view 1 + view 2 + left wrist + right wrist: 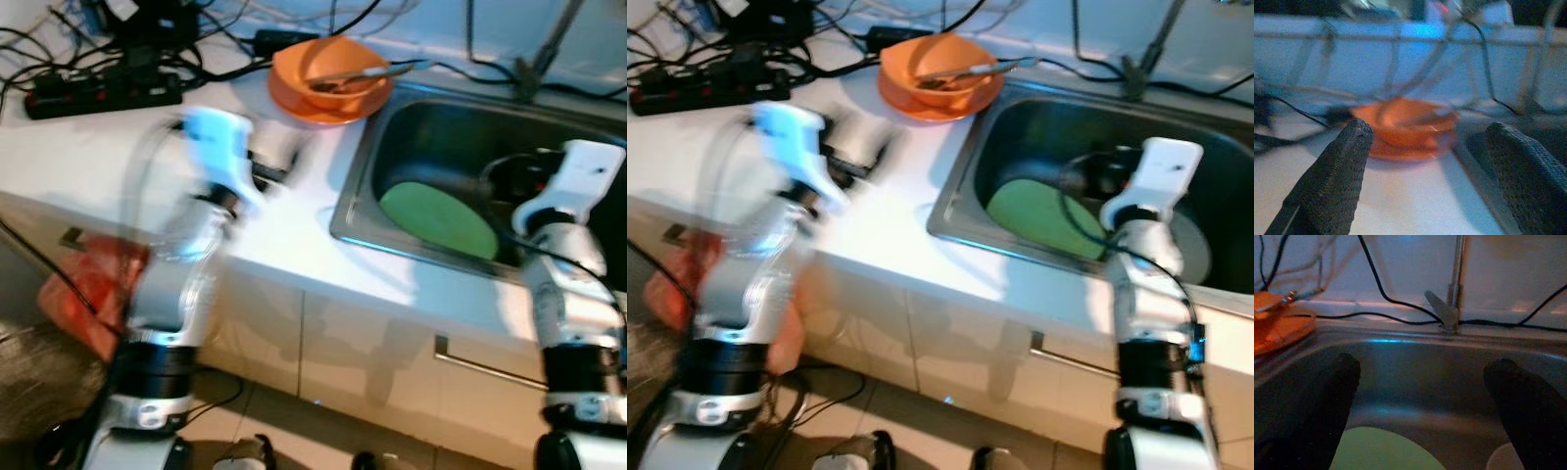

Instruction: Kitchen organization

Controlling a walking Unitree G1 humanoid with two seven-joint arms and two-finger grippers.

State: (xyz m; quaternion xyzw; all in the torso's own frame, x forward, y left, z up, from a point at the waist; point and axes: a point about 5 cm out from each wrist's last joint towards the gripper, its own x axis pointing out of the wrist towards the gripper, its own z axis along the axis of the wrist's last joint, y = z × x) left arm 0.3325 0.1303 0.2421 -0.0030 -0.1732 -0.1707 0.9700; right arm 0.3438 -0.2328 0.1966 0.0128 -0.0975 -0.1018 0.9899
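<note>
An orange bowl holding utensils sits on an orange plate at the back of the white counter, just left of the steel sink. A green plate lies flat in the sink basin. My left gripper hovers over the counter, blurred by motion, open and pointing at the orange bowl some way ahead. Over the sink, my right gripper is open above the green plate, with nothing between its fingers.
A black power strip and tangled cables crowd the counter's back left. The faucet stands behind the sink. A red-orange bag hangs below the counter on the left. A pale round object lies in the basin beside the green plate.
</note>
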